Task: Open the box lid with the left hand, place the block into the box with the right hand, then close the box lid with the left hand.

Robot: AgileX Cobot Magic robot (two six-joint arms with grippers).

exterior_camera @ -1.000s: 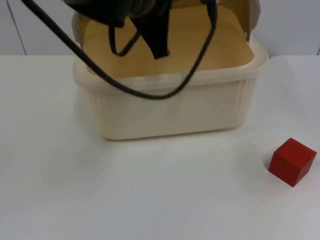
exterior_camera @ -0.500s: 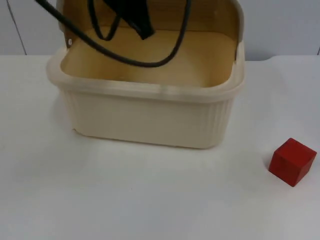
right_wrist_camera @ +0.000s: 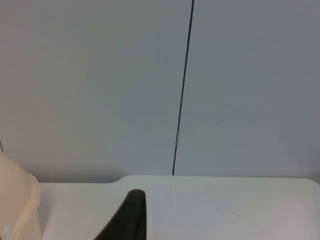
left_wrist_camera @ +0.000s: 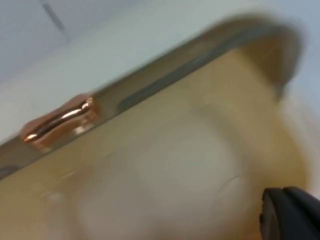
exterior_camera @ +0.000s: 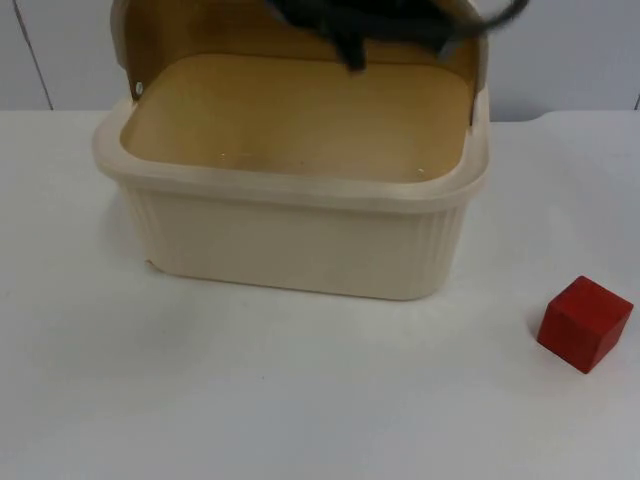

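The cream box (exterior_camera: 290, 215) stands on the white worktop (exterior_camera: 300, 400) with its lid (exterior_camera: 200, 25) swung up and leaning back behind the opening, so the tan interior is bare and ready to take the block; judged from this, the opening step looks essentially done and the placing step has not begun. The left gripper (exterior_camera: 350, 30) hangs as a dark blurred shape just above the far rim, close to the raised lid, which fits an arm that is on the move, not holding the lid up. Its jaws are shut, but whether they have hold of anything thin cannot be told: the shape is cut off by the frame edge and smeared. The left wrist view gives a blurred look along the lid's inner face, with a copper-coloured clasp (left_wrist_camera: 60, 122) on its edge and one black fingertip (left_wrist_camera: 290, 212). The red block (exterior_camera: 585, 323) sits on the worktop well apart from those jaws, out beyond the box's near corner, untouched. The right gripper (right_wrist_camera: 125, 217) waits, looking toward the grey partition wall (right_wrist_camera: 100, 85) with a sliver of the box beside it; its jaws' state cannot be told.
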